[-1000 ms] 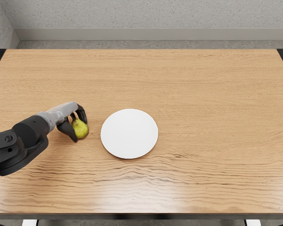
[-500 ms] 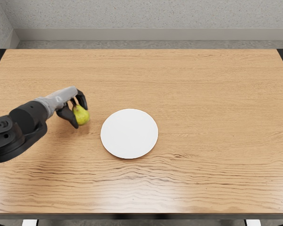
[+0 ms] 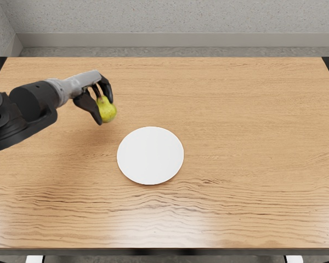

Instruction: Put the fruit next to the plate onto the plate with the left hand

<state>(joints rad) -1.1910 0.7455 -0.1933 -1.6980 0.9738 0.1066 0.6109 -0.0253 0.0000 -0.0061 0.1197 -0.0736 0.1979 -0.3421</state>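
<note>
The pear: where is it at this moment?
In the head view the pear is on the picture's left side, held in the fingers of the left hand, up and left of the white plate, not on it.

Bright, even light, sharp throughout; faint glare on table (image 3: 170,227).

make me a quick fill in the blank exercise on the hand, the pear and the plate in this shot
1. The pear is grasped by the ____ hand.
2. The round plate on the wooden table is ____ in colour.
3. The pear is not yet over the plate, which has ____ fruit on it.
Missing words: left; white; no.
</note>
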